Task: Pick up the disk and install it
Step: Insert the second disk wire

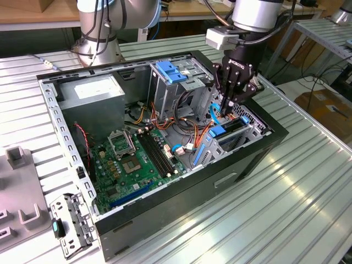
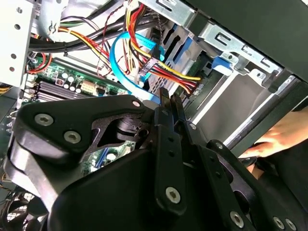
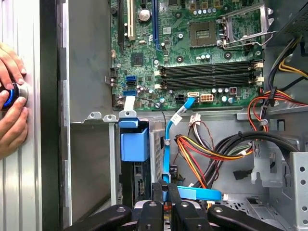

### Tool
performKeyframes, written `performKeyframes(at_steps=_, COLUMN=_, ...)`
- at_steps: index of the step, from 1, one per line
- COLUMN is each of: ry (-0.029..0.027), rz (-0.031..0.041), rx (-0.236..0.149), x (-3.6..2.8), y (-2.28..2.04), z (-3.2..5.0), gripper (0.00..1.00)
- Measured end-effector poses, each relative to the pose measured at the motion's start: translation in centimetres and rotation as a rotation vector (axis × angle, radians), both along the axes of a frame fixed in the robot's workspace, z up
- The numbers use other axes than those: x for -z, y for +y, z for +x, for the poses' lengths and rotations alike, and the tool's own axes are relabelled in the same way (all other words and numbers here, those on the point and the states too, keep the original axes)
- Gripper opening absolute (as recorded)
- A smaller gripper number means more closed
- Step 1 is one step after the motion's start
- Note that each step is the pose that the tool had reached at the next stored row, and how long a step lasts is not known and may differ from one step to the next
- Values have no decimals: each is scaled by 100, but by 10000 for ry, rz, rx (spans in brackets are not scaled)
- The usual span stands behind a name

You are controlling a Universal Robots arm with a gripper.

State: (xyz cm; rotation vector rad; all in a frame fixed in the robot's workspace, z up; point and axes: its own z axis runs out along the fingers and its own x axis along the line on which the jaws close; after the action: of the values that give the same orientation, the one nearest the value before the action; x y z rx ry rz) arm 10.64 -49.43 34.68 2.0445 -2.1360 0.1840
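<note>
The disk (image 1: 233, 127) sits edge-up in the lower drive cage (image 1: 250, 129) at the open computer case's front corner, on the exterior view's right. It is a dark slab with blue side rails. In the first wrist view its blue rail end (image 3: 134, 144) shows at the cage mouth. My gripper (image 1: 227, 110) hangs just above the cage, with its black fingers (image 2: 163, 113) nearly closed and most likely something thin between them. A blue flat cable (image 3: 166, 144) runs right by the fingertips (image 3: 159, 190).
A motherboard (image 1: 137, 159) covers the case floor and a grey power-supply box (image 1: 93, 91) stands at the back. An upper cage carries a blue latch (image 1: 171, 72). Coloured cables (image 3: 207, 149) crowd beside the cage. A person's hand (image 3: 12, 120) rests outside the case wall.
</note>
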Motion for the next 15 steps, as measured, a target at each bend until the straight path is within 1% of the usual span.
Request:
performKeyframes(at_steps=1, ry=-58, rz=14, rx=-15, x=0, y=-14, z=-4, gripper=16)
performKeyframes(at_steps=2, ry=-110, rz=20, rx=-28, x=-1, y=-18, z=-11, gripper=16)
performKeyframes(at_steps=4, ry=-189, rz=36, rx=-40, x=0, y=-30, z=-31, gripper=16)
performKeyframes(at_steps=7, ry=-221, rz=50, rx=-44, x=0, y=-58, z=-32, gripper=16)
performKeyframes(at_steps=8, ry=-236, rz=73, rx=-42, x=0, y=-88, z=-33, gripper=16)
performKeyframes(at_steps=10, ry=-254, rz=111, rx=-40, x=0, y=-127, z=-34, gripper=16)
performKeyframes(at_steps=11, ry=-265, rz=145, rx=-39, x=0, y=-158, z=-34, gripper=16)
performKeyframes(at_steps=13, ry=-279, rz=210, rx=-39, x=1, y=-200, z=-34, gripper=16)
performKeyframes(at_steps=15, ry=-293, rz=297, rx=-38, x=1, y=-248, z=-34, gripper=16)
